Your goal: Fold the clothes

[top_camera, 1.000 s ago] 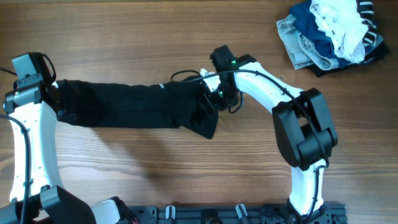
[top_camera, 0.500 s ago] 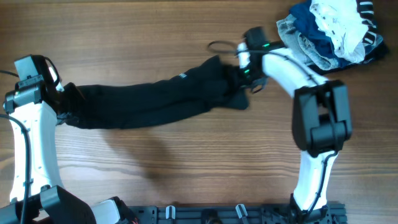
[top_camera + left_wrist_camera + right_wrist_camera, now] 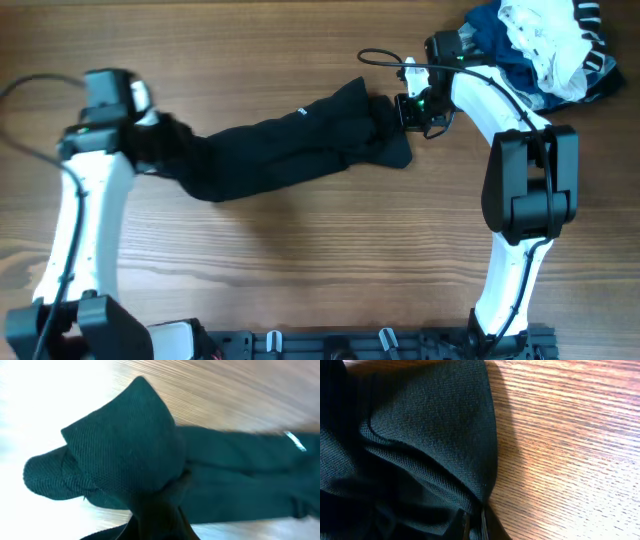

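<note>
Left claw and right claw each pinch 1 end of the black garment (bunched like rope); left moves toward right, which stays almost still.

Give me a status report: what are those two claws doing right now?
Left claw shut on black garment. Right claw shut on its other end. Garment strung out between them, not yet folded. Clothes pile close by right claw.

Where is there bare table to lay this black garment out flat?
The widest bare table lies below the black garment; a narrower strip runs above it. The top right corner is crowded by the clothes pile.
</note>
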`<action>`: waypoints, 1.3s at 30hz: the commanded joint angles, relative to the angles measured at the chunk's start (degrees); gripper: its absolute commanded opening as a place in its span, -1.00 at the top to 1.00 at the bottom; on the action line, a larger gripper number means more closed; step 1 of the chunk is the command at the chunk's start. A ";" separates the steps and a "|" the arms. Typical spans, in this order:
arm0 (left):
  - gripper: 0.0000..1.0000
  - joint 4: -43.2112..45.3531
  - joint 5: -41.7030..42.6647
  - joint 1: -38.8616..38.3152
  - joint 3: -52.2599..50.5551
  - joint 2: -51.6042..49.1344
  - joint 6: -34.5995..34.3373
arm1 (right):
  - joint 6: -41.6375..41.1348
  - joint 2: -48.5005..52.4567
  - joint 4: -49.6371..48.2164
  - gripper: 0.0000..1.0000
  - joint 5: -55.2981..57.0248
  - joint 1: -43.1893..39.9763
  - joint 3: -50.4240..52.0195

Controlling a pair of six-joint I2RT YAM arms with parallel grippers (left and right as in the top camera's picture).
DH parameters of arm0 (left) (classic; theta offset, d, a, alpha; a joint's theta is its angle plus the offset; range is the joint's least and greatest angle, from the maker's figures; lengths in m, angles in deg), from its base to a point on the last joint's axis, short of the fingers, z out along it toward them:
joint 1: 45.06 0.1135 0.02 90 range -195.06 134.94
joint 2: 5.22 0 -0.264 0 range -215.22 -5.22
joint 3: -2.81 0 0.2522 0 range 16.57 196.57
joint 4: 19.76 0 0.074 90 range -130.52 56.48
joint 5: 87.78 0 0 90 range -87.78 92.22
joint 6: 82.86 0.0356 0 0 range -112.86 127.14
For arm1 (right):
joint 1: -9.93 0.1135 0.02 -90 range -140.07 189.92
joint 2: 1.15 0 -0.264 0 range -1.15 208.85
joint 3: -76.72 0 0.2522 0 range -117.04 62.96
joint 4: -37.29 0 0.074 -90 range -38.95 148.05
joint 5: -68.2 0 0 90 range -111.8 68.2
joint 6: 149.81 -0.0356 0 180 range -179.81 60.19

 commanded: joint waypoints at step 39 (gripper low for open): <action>-1.00 0.00 0.15 -4.76 0.48 -7.10 -1.97 | -16.61 -1.25 -34.12 0.92 -46.64 -5.25 16.28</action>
